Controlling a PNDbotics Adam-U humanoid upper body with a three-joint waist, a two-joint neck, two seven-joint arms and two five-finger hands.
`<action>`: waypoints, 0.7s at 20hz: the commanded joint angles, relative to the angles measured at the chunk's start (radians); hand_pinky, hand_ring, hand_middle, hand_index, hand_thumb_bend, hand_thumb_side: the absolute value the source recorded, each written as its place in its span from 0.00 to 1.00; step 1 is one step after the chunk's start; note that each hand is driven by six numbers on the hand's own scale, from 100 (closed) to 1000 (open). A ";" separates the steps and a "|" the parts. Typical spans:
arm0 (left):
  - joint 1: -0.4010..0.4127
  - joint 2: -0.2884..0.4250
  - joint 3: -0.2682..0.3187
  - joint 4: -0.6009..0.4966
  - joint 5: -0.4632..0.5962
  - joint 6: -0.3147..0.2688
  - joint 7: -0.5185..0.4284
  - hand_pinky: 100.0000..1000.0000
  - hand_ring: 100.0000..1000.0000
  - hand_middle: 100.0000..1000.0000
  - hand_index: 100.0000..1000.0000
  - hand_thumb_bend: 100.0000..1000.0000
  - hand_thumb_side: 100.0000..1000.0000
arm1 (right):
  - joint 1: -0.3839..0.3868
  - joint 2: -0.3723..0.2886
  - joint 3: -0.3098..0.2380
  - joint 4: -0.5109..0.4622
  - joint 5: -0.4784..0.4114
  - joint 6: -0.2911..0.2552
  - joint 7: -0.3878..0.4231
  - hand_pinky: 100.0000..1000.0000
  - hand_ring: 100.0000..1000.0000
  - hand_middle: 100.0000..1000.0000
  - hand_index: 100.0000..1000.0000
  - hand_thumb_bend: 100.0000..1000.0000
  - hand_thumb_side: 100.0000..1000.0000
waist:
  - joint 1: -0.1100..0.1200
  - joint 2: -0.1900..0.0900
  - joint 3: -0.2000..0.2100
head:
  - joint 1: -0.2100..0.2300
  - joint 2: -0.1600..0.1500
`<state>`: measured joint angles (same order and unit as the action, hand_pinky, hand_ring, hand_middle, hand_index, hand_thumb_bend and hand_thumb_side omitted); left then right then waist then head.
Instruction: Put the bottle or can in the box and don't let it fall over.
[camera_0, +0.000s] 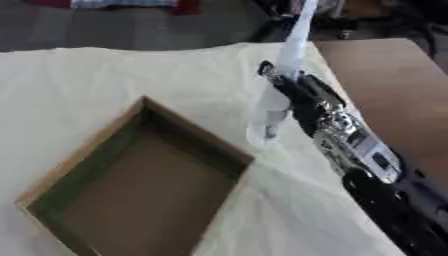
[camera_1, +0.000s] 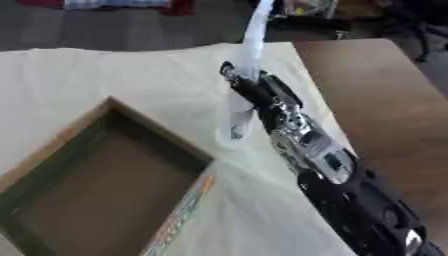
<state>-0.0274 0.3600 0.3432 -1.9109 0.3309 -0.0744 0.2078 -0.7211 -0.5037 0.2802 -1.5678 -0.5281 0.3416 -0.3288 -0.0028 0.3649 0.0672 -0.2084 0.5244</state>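
Bottle (camera_0: 273, 107): tall, clear plastic, pale, upright on cloth (camera_0: 114, 75), just right of box (camera_0: 140, 190), outside it. Right hand (camera_1: 248, 85) seen edge-on against bottle's right side; finger state cannot be told. Box open, brown inside, green inner wall. Cream cloth laid over brown table (camera_0: 394, 85); dark floor beyond.

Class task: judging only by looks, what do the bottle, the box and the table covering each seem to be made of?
Bottle: probably clear plastic, see-through and glossy, next to the right robot hand.
Box: looks like cardboard, matt brown with thin raw edges.
Table covering: seems a cream cloth or thin sheet, showing soft creases.
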 joint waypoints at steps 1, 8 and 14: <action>-0.007 0.017 0.012 -0.011 0.005 -0.001 -0.005 1.00 1.00 1.00 0.68 0.00 0.59 | -0.009 -0.006 -0.002 0.001 0.037 -0.007 0.012 0.89 1.00 1.00 0.69 0.00 0.40 | 0.002 -0.011 0.001 | -0.001 -0.013; -0.007 0.017 0.012 -0.011 0.006 -0.001 -0.007 1.00 1.00 1.00 0.68 0.00 0.59 | -0.007 -0.001 -0.005 -0.007 0.085 -0.011 0.009 0.88 1.00 1.00 0.69 0.00 0.41 | 0.002 -0.010 0.001 | -0.002 -0.014; -0.007 0.014 0.014 -0.010 0.007 0.005 -0.009 1.00 1.00 1.00 0.68 0.00 0.59 | -0.002 0.012 -0.009 -0.009 0.101 0.001 -0.026 1.00 0.95 0.83 0.58 0.00 0.39 | 0.002 -0.009 0.004 | -0.005 -0.017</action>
<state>-0.0276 0.3593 0.3437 -1.9107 0.3336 -0.0709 0.2012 -0.7177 -0.4844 0.2782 -1.5665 -0.4347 0.3409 -0.3472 -0.0030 0.3695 0.0688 -0.2092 0.5239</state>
